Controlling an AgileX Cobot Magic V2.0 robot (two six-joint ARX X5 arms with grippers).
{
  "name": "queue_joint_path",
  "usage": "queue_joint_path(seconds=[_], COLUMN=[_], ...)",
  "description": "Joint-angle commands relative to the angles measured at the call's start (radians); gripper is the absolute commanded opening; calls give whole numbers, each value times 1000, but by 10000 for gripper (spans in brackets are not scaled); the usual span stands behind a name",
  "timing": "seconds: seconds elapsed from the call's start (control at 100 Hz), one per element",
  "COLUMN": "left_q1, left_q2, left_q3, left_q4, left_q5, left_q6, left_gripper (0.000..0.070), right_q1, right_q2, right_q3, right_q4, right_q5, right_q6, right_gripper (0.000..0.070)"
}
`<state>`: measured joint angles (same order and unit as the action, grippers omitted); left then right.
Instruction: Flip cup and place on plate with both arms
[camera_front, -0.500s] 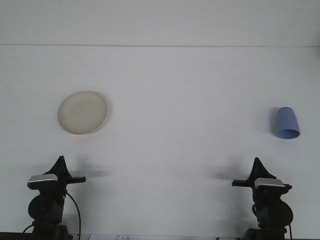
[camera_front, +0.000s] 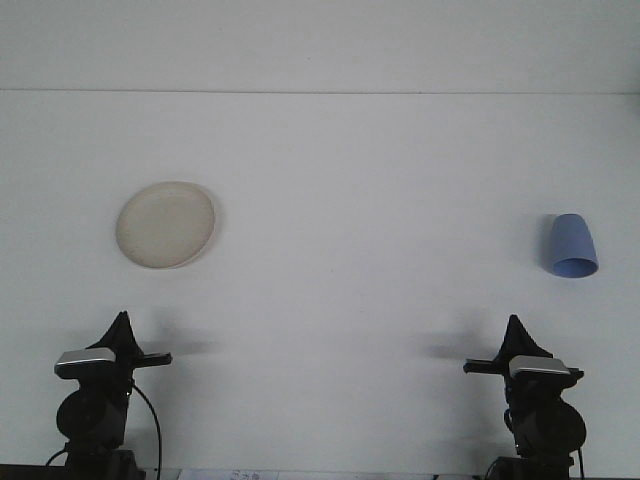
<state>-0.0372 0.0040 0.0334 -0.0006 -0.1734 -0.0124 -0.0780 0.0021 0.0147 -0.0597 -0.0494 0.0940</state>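
The white counter (camera_front: 340, 300) ran back to a pale wall, bare apart from two things. My left fingers (camera_front: 120, 322) and my right fingers (camera_front: 515, 325) sat low at the near edge, well apart from each other, each pair rising to a dark point. From this angle I could not tell whether either pair was apart or together, and neither held anything.

The blue cup (camera_front: 572, 246) lay on its side, beyond my right fingers and a little to their right, not touching them. Its long axis lay along the counter, the narrower closed base pointing to the back and the wider mouth facing the near edge.

The cream plate (camera_front: 166, 224) lay flat beyond my left fingers, slightly to their right, well apart from the cup across the counter.
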Motion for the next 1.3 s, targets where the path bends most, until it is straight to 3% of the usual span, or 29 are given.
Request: queue_joint_path(seconds=[0.0, 0.34, 0.4, 0.58, 0.67, 0.78, 0.85, 0.909, 0.959, 1.049, 1.079, 1.289], left_q1=[0, 0, 0, 0, 0, 0, 0, 0, 0, 0, 0, 0], left_q2=[-1, -1, -1, -1, -1, -1, -1, -1, -1, -1, -1, -1], left_q3=[-19, -19, -19, -19, -19, -19, -19, -19, -19, -19, -19, -19], left_q4=[10, 10, 10, 10, 10, 10, 10, 10, 10, 10, 10, 10], left_q5=[2, 2, 2, 2, 2, 2, 2, 2, 2, 2, 2, 2], left_q6=[12, 12, 12, 12, 12, 12, 12, 12, 12, 12, 12, 12], left_gripper=[15, 15, 15, 15, 15, 15, 15, 15, 15, 15, 15, 15], right_q1=[-1, 0, 0, 0, 0, 0, 0, 0, 0, 0, 0, 0], right_q2=[-1, -1, -1, -1, -1, 1, 29, 72, 124, 235, 272, 488], right_q3=[-2, -2, -2, -2, 8, 96, 192, 290, 377, 531, 579, 801], right_q4=[14, 15, 13, 16, 39, -7, -58, -102, -132, -205, -234, -435], right_q5=[0, -2, -15, -63, -91, -69, -22, 0, 9, 30, 34, 142], right_q6=[10, 11, 55, 285, 326, 354, 333, 268, 201, 102, 74, -88], right_gripper=[5, 6, 5, 5, 5, 4, 6, 44, 157, 447, 498, 505])
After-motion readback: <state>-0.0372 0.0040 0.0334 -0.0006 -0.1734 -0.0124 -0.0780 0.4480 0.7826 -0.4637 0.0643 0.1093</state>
